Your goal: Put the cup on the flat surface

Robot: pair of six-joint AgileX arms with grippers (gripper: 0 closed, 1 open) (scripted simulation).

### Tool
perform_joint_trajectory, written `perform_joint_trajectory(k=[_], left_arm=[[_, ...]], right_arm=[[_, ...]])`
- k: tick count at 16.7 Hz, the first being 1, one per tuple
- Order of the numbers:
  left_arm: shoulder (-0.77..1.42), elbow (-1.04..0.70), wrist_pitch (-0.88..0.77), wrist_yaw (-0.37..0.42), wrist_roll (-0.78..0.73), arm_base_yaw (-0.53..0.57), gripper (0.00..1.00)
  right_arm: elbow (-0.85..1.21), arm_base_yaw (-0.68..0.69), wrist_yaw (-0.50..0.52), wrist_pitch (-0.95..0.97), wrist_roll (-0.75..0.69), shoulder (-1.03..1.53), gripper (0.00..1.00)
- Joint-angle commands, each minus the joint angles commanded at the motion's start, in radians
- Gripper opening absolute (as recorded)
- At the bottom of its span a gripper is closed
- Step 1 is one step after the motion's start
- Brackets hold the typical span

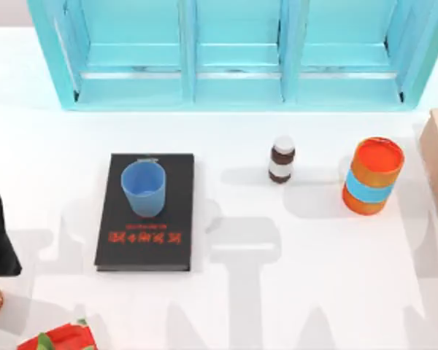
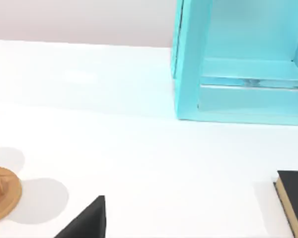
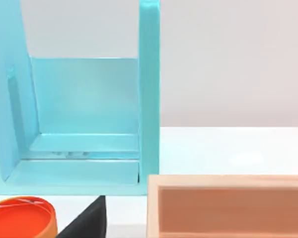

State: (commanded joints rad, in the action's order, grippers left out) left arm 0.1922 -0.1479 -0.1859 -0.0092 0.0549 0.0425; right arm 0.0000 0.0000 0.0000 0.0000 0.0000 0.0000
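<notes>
The left gripper (image 2: 87,220) is low over the white tabletop (image 1: 292,292) on the left, and I cannot tell if it is open or closed. Well apart from it, the cup (image 1: 143,188) stands upright on the black book (image 1: 146,233). The right gripper (image 3: 87,220), its state also unclear, is near the orange cylinder (image 1: 372,176).

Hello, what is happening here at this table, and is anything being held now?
Nothing is being held at this moment. The cup stands upright on the black book, left of the middle of the white tabletop, so it is not yet on the flat surface itself. A small brown bottle and an orange cylinder stand to the right.
</notes>
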Motion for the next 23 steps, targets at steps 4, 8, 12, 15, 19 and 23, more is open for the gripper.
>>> perform_joint_trajectory(k=[4, 8, 12, 15, 19, 23], left_arm=[[0.261, -0.269, -0.239, -0.01, 0.083, 0.054, 1.0], [0.589, -0.65, -0.479, -0.014, 0.186, 0.129, 1.0], [0.964, -1.075, -0.698, -0.008, 0.287, 0.223, 1.0], [1.257, -1.369, -0.855, -0.002, 0.349, 0.299, 1.0], [1.618, -1.659, -1.052, 0.006, 0.407, 0.396, 1.0], [1.85, -1.802, -1.203, 0.009, 0.44, 0.467, 1.0]], right_arm=[[0.0, 0.0, 0.0, 0.0, 0.0, 0.0, 1.0], [0.0, 0.0, 0.0, 0.0, 0.0, 0.0, 1.0], [0.0, 0.0, 0.0, 0.0, 0.0, 0.0, 1.0], [0.0, 0.0, 0.0, 0.0, 0.0, 0.0, 1.0], [0.0, 0.0, 0.0, 0.0, 0.0, 0.0, 1.0], [0.0, 0.0, 0.0, 0.0, 0.0, 0.0, 1.0]])
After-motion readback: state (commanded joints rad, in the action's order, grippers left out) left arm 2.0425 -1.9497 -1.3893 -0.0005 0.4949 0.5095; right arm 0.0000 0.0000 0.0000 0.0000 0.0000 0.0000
